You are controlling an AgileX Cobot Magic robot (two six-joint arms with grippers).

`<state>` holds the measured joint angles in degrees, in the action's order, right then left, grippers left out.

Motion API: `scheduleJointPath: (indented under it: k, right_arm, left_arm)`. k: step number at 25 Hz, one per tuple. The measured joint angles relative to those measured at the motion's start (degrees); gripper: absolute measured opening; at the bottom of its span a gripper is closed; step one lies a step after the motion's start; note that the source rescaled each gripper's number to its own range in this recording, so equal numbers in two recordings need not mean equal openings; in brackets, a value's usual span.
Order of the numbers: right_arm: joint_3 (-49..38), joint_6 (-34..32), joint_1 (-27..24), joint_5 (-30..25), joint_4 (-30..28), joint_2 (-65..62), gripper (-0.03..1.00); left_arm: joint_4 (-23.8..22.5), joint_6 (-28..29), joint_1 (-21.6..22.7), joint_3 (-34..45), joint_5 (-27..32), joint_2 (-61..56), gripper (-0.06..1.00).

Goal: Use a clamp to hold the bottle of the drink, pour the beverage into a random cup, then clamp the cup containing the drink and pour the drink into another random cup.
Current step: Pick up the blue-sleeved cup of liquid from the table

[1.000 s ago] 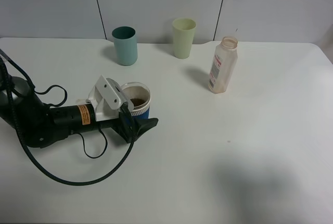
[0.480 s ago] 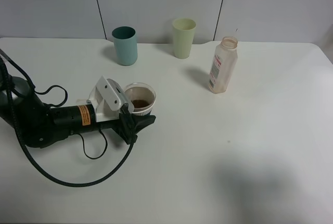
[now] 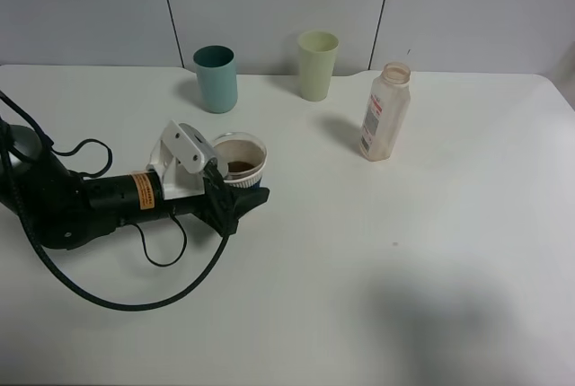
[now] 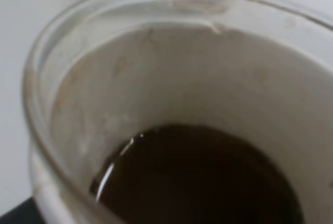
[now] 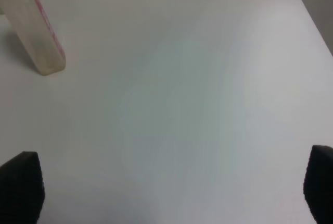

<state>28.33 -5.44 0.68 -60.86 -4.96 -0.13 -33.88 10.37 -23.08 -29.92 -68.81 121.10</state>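
Note:
The blue cup with its white ribbed band sits left of the table's middle, tipped a little. My left gripper is shut on its lower body. Brown beverage lies in its bottom. The left wrist view is filled by the cup's clear rim and the dark beverage. The clear bottle stands upright at the back right, looking empty, and shows in the right wrist view as bottle. The dark teal tumbler stands at the back left. My right gripper is open over bare table.
A pale yellow-green tumbler stands at the back between the teal tumbler and the bottle. The left arm's black cable loops on the white table in front of the arm. A grey wall runs along the table's far edge.
My left gripper has closed on the blue cup. The cup has since shifted slightly toward the back and tilted, with the arm moving along with it. Everything else is unmoved.

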Motion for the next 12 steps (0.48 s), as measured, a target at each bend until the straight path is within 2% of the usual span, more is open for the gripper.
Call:
scheduleJointPath:
  k: [7,12]
  right_arm:
    - [0.0,0.0,0.0,0.0,0.0,0.0,1.0]
    - [0.0,0.0,0.0,0.0,0.0,0.0,1.0]
  left_arm:
    - [3.76,0.42,0.47,0.0,0.12,-3.43,0.01]
    - [4.41,1.09,4.18,0.05,0.17,-7.46,0.01]
